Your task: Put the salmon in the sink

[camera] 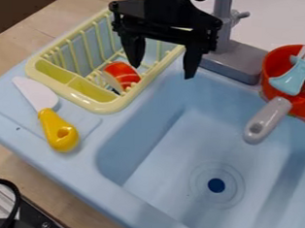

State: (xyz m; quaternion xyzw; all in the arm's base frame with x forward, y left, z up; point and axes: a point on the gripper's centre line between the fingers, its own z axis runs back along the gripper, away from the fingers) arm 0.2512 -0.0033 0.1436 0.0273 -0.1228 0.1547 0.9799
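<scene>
Salmon (123,74) orange-red — pale stripes; rack (98,106) pale yellow; sink (168,158) light blue; knife (48,115) white and yellow; pan (304,104) red.

So the gripper (163,72) blocked part of the rack's (104,105) far side, and the top edge chopped off the faucet (240,63). The red pan (302,103) and sink (179,151) ran off the right. Honestly couldn't make out that tiny dark bit (115,90) by the salmon (123,74).

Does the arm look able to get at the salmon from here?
Probably yes: the open gripper hangs close by and nothing covers the salmon, though the walls of the yellow rack around it may leave little room.
</scene>
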